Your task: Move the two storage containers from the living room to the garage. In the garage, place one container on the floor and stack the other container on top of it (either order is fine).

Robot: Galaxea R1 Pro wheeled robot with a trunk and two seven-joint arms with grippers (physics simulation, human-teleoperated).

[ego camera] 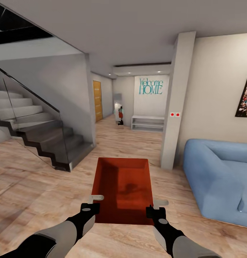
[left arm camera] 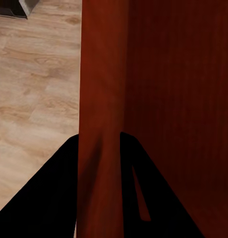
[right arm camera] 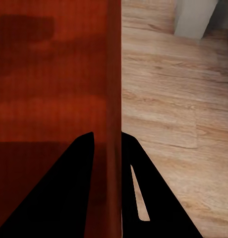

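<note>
In the head view, the robot is holding one red-orange storage container [ego camera: 123,190] out in front of its trunk, above the light wood plank floor [ego camera: 37,186] of the living room. The left end effector [ego camera: 96,202] is clamping the container's left wall near the close corner, and the right end effector [ego camera: 156,208] is clamping the right wall in the same way. A blue sofa [ego camera: 220,179] is sitting to the right, a staircase [ego camera: 41,132] with a glass side is rising on the left, and a white pillar [ego camera: 177,100] is standing between the sofa and a hallway. At the hallway's far end a wall is carrying the lettering "Welcome HOME" [ego camera: 151,86] above a low white shelf [ego camera: 148,123].

In the left wrist view, the left end effector [left arm camera: 100,148] is gripping the container's wall [left arm camera: 101,74], one dark finger lying on each side of it, with wood planks beyond.

In the right wrist view, the right end effector [right arm camera: 108,146] is pinching the opposite wall [right arm camera: 113,64] likewise, one finger inside the box and one outside, over the plank floor.
</note>
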